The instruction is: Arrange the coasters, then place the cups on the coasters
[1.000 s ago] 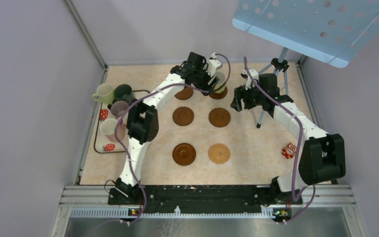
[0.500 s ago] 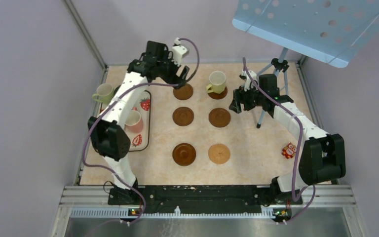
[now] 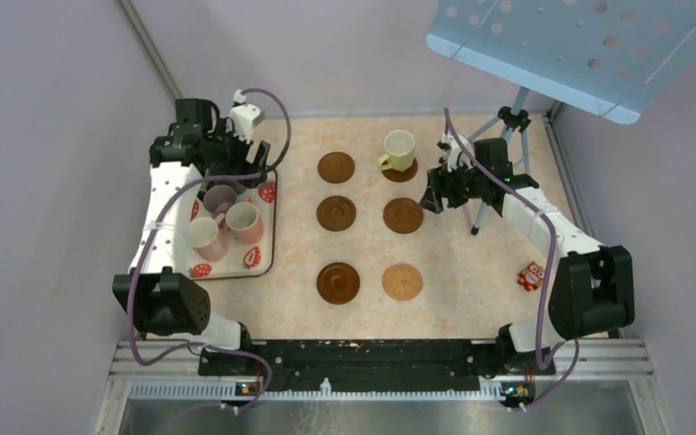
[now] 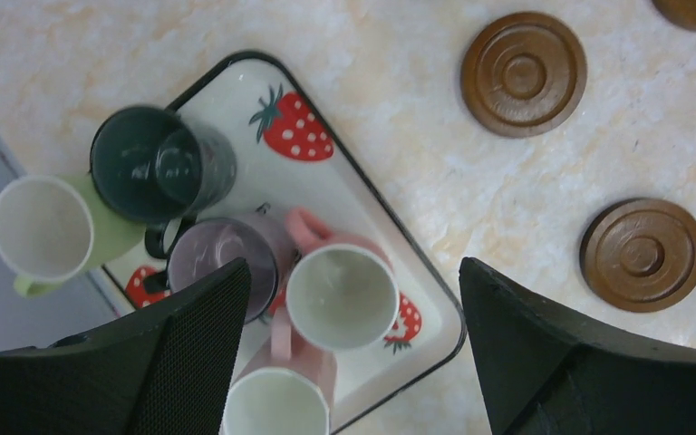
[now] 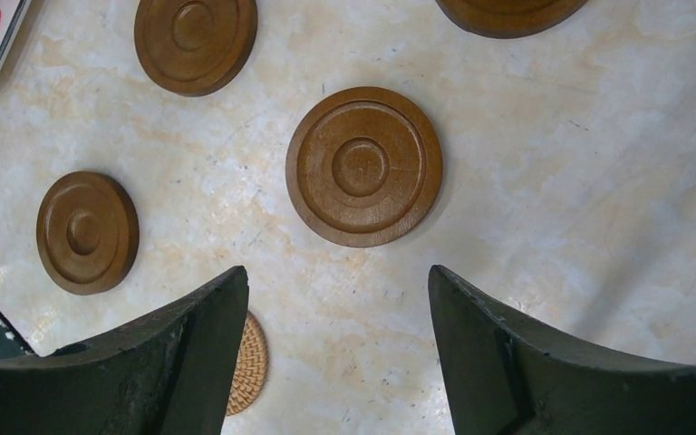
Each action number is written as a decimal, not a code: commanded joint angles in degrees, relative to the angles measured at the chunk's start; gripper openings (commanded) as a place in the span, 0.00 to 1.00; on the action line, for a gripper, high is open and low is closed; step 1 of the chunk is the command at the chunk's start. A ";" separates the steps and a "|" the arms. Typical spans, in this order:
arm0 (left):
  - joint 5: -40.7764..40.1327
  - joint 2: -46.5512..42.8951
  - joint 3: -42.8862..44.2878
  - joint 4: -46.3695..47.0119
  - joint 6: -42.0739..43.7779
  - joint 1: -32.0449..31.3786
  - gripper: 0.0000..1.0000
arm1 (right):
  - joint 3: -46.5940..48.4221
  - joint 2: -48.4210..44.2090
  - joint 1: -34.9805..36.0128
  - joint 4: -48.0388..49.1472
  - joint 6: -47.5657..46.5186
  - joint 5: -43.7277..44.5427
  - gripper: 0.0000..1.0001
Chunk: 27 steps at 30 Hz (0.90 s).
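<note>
Six coasters are laid on the table (image 3: 471, 299) in two columns of three: five dark brown coasters (image 3: 336, 213) and one tan coaster (image 3: 402, 282), the latter at the grid's 5 o'clock corner. On the coaster at the 1 o'clock corner a light green cup (image 3: 399, 149) is set upright. The other cups are gathered at 9 o'clock on a strawberry-print tray (image 4: 322, 186): a dark green cup (image 4: 159, 163), a mauve cup (image 4: 222, 263) and two pink cups (image 4: 343, 294). A second light green cup (image 4: 41, 227) is seen at the tray's rim. The left gripper (image 4: 353, 265) is held wide open above these cups, with nothing grasped. The right gripper (image 5: 335, 272) is parted and empty, at 3 o'clock just beside the grid. A small red packet (image 3: 531, 275) lies at 4 o'clock; its print is too small to be read.
</note>
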 commanded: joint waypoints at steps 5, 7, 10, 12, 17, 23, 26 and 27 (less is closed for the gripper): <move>3.23 -7.03 -5.36 -7.30 12.24 11.83 0.88 | -0.34 -2.20 -0.47 0.16 -1.46 -2.90 0.72; 3.05 -7.03 -5.66 -8.99 14.83 13.57 0.87 | -0.36 -2.19 -0.44 0.04 -1.72 -3.02 0.72; 2.75 -6.69 -5.69 -10.52 17.32 15.33 0.84 | -0.39 -2.24 -0.49 -0.15 -1.86 -3.23 0.72; 2.13 -6.49 -6.25 -10.72 18.65 15.73 0.80 | -0.50 -2.24 -0.43 -0.13 -1.86 -3.49 0.72; -1.16 -3.52 -7.00 -10.33 20.66 15.75 0.65 | -0.47 -2.13 -0.42 -0.34 -2.12 -3.72 0.72; -3.65 -0.39 -4.15 -8.38 19.00 17.44 0.60 | -0.57 -2.15 -0.46 -0.43 -2.22 -3.88 0.72; -5.35 1.57 -1.31 -4.23 19.47 20.52 0.63 | -0.65 -2.07 -0.44 -0.39 -2.28 -3.98 0.72; -5.54 3.31 0.34 -4.33 20.18 22.08 0.64 | -0.63 -2.03 -0.44 -0.45 -2.37 -4.04 0.72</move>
